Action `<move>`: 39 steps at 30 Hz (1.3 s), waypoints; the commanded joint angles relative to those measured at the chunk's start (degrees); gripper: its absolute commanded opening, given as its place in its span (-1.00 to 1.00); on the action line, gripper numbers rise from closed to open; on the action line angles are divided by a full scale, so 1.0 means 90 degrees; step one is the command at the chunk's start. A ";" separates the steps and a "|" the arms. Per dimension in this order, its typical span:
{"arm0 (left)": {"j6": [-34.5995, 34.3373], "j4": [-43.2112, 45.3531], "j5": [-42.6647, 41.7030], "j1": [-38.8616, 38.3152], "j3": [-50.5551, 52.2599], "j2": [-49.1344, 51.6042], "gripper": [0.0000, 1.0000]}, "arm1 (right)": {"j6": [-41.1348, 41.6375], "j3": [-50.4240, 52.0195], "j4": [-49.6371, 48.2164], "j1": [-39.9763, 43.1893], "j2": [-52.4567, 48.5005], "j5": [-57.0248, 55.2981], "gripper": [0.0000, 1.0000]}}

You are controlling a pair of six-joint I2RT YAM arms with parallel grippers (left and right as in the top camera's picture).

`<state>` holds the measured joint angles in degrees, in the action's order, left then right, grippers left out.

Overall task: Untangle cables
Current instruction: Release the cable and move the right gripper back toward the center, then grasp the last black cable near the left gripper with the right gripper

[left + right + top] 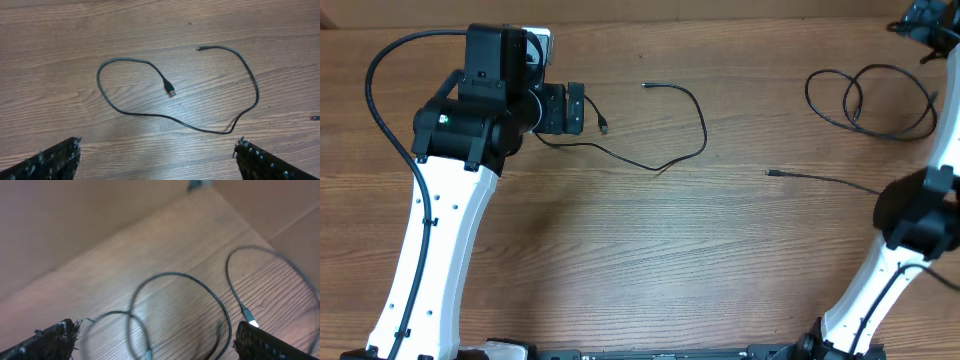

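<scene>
Black, three before you: looped cable (170, 92) at 10 o'clock, coiled cable (848, 105) at 2, straight cable (820, 179) at 3. Left gripper (157, 144) and right gripper (156, 326) gape wide.

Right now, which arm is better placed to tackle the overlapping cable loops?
Right, I'd say. The right gripper hangs directly over the overlapping loops, while the left gripper faces a single cable lying apart from them.
</scene>
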<state>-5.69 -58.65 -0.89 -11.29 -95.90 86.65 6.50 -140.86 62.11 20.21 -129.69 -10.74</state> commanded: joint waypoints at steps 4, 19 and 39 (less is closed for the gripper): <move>-0.0080 0.0007 -0.0070 -0.0073 0.0019 0.0024 0.99 | 0.0083 -0.0114 0.0889 -0.0741 0.2001 0.0957 0.99; 0.0495 -0.0478 0.0585 -0.0095 0.0019 -0.0070 0.99 | 0.1073 0.0534 0.3177 -0.3245 0.2419 0.1506 1.00; 0.0644 -0.0962 0.2169 -0.0080 0.0019 -0.0685 0.99 | 0.6023 0.4996 -0.0012 -0.5219 0.2419 0.4252 1.00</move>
<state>-1.15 -67.37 16.99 -11.92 -95.88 81.10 45.82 -99.39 65.60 -25.69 -108.38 19.55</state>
